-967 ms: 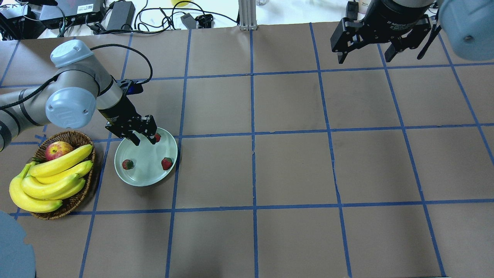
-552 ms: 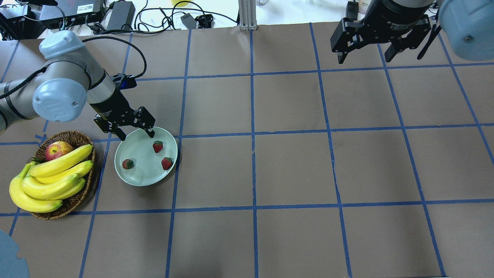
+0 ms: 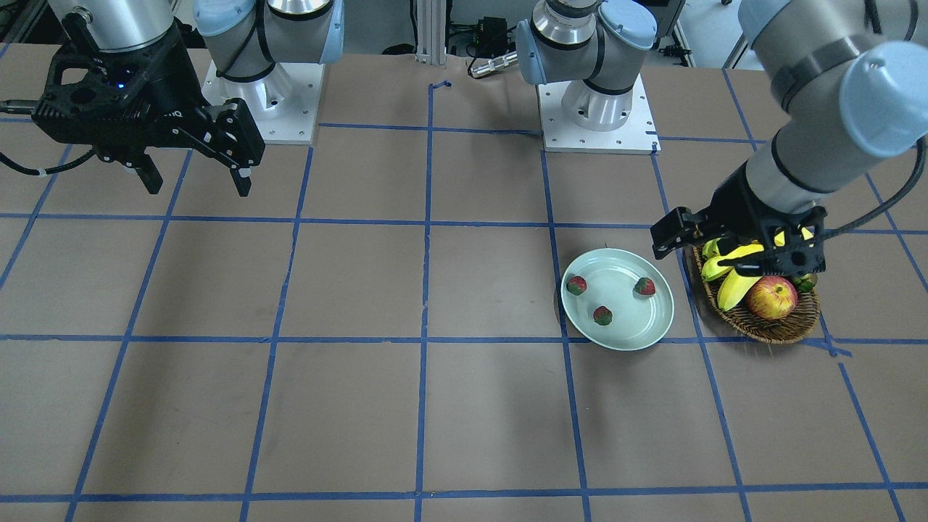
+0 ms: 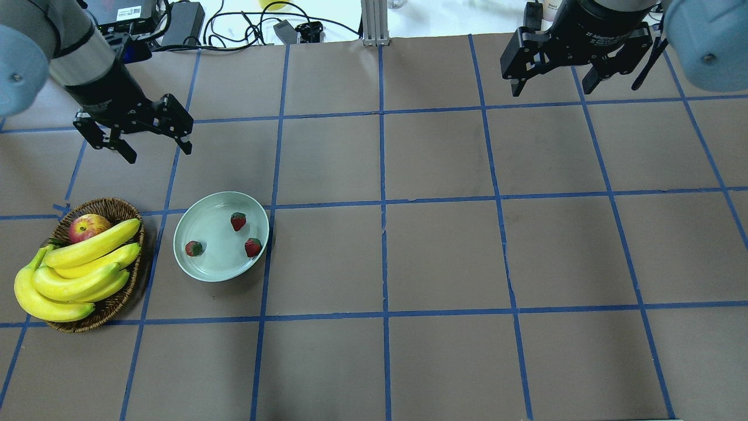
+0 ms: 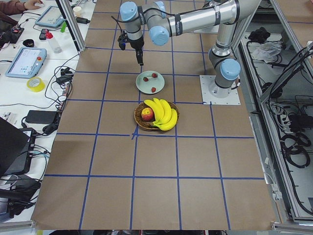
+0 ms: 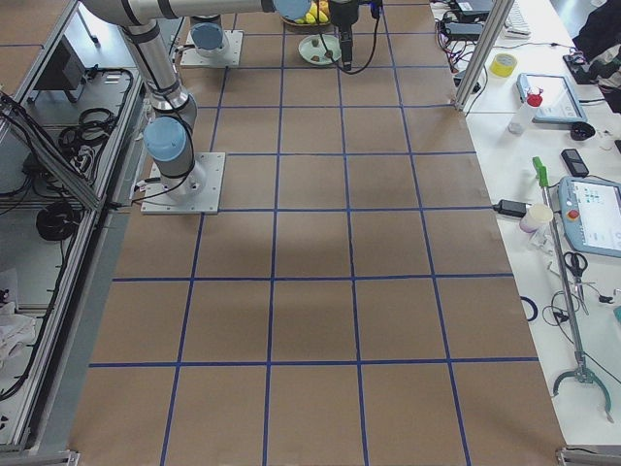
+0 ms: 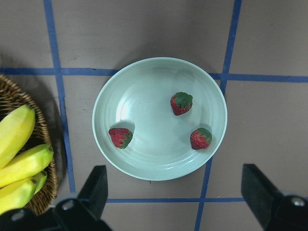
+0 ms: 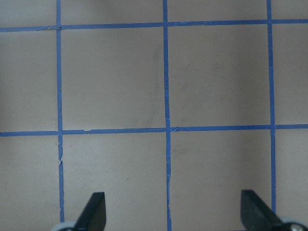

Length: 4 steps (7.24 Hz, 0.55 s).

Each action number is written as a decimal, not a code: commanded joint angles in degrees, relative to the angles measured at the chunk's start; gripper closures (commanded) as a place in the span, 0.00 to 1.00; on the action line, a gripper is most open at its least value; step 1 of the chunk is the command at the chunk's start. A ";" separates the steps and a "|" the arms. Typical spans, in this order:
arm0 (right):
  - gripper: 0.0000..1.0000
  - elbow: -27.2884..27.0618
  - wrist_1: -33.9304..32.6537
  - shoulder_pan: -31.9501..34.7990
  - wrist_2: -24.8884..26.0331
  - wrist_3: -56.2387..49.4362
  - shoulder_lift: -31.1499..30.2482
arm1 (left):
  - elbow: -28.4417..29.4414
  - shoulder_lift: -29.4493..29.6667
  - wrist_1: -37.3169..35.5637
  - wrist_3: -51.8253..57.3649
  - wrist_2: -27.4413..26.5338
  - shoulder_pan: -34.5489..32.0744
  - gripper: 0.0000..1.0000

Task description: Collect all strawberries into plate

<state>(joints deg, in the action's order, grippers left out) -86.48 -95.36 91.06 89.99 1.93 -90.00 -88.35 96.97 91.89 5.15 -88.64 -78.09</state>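
Table, brown with blue tape grid, holds plate.

The plate is smooth and glossy, like glazed ceramic, with light glinting on its floor. The basket is rough brown woven wicker. The table wears matt brown paper crossed by blue tape. The bananas have smooth, faintly shiny skin; the strawberries look speckled.

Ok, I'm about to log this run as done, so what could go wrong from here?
One strawberry sits near the plate rim; a knock to the plate might roll it out. The left gripper hangs open beyond the basket; a low sweep might clip the bananas overhanging it.
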 commanded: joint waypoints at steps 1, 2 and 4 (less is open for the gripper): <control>0.00 0.00 0.00 0.00 -0.08 0.00 0.00 | 3.09 -3.62 5.48 -1.19 -0.22 -0.13 0.00; 0.00 0.00 0.00 0.00 0.01 0.00 0.00 | 3.09 -4.94 5.58 -1.19 -0.22 -0.22 0.00; 0.00 0.00 0.00 0.00 0.01 0.00 0.00 | 2.92 -7.31 6.02 -1.19 0.57 -0.74 0.00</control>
<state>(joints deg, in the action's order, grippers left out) -86.48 -95.36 91.05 89.99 1.93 -90.00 -85.43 90.95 97.82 3.97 -88.58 -78.48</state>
